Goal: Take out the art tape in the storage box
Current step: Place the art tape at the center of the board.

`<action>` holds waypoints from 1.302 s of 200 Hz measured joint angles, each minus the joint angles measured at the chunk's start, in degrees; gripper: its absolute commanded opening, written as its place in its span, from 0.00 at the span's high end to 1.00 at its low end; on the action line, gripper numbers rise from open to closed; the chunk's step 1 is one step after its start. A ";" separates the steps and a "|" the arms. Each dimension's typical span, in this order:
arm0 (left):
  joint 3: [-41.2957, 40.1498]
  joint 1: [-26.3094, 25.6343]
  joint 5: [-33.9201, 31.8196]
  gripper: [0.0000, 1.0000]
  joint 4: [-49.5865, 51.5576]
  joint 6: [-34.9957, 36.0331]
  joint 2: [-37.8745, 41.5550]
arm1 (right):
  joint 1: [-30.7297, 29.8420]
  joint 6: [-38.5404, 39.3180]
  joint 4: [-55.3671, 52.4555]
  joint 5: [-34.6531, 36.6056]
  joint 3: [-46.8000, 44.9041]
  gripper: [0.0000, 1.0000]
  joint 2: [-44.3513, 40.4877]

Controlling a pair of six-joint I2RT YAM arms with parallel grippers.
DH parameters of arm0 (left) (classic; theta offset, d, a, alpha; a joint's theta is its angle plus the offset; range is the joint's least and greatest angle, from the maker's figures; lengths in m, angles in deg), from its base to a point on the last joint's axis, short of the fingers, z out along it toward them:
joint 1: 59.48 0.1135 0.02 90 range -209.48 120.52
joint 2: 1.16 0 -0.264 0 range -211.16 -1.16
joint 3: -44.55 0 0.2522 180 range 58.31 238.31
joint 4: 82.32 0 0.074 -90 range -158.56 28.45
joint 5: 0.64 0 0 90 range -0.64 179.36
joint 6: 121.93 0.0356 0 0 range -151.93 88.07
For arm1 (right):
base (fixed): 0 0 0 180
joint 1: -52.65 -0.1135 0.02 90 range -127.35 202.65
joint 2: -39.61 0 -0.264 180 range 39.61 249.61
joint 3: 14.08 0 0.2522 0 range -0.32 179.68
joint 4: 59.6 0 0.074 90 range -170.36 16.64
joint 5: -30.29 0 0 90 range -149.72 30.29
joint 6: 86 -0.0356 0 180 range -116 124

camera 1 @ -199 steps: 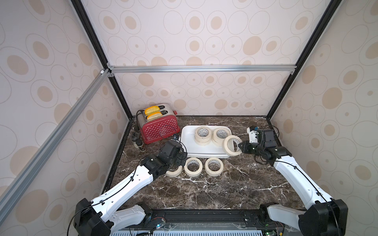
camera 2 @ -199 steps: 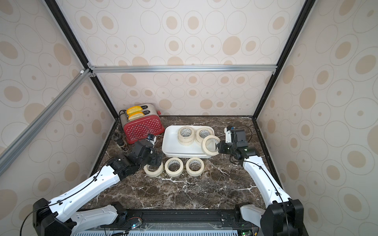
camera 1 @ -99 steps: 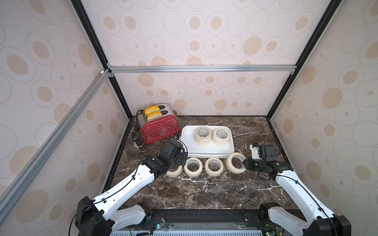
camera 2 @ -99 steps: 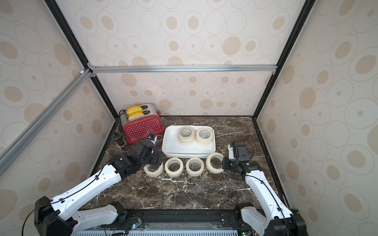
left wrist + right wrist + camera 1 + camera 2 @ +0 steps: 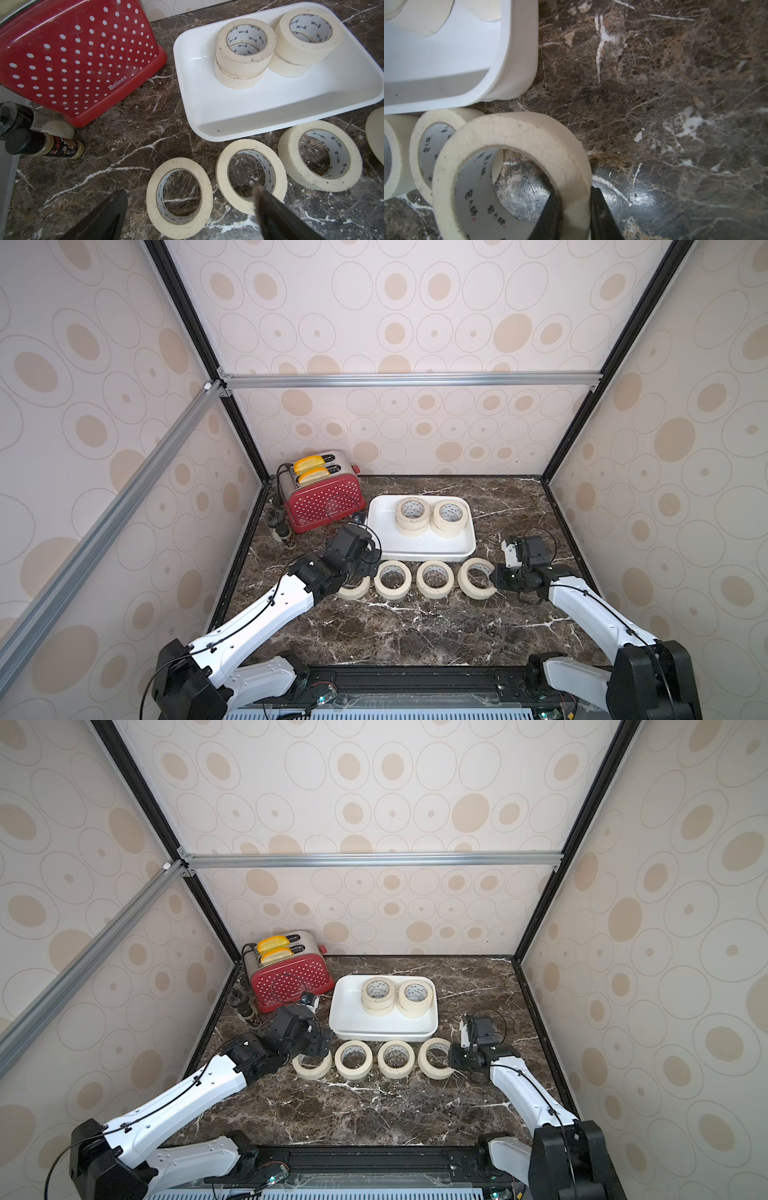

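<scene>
Right hand (image 5: pixel 574 204): narrow, pinching the wall of the end roll (image 5: pixel 477 581) — one finger inside the ring, one outside.
End roll: just beside the storage box (image 5: pixel 424 556), off its near right corner, tilted, closing a row of loose rolls (image 5: pixel 434 578) along the near rim.
Left hand (image 5: pixel 366 563): spread wide, empty, off the box's near left corner.
Inside the box: two stacks (image 5: pixel 412 516) of two, by its far wall.
Risk: released tilted, the round ring could roll away or knock its neighbour.
Risk two: stacked rolls may cling — lifting one could drag the lower.
Surfaces: matte papery cream tape; glossy white plastic box; polished marble table (image 5: pixel 415 635).
</scene>
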 measured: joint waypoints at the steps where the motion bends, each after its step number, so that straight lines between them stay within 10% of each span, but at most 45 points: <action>1: 0.00 0.00 0.00 0.01 0.00 0.00 0.00 | 0.00 0.00 0.04 0.02 0.00 0.91 0.04; 189: 0.00 0.00 -0.11 0.01 -0.02 0.00 -0.37 | 0.39 0.70 4.48 0.15 1.31 0.89 10.43; 260: 0.00 0.00 -0.61 0.01 -0.02 0.00 -0.83 | 0.39 0.90 4.55 0.04 2.16 0.72 11.08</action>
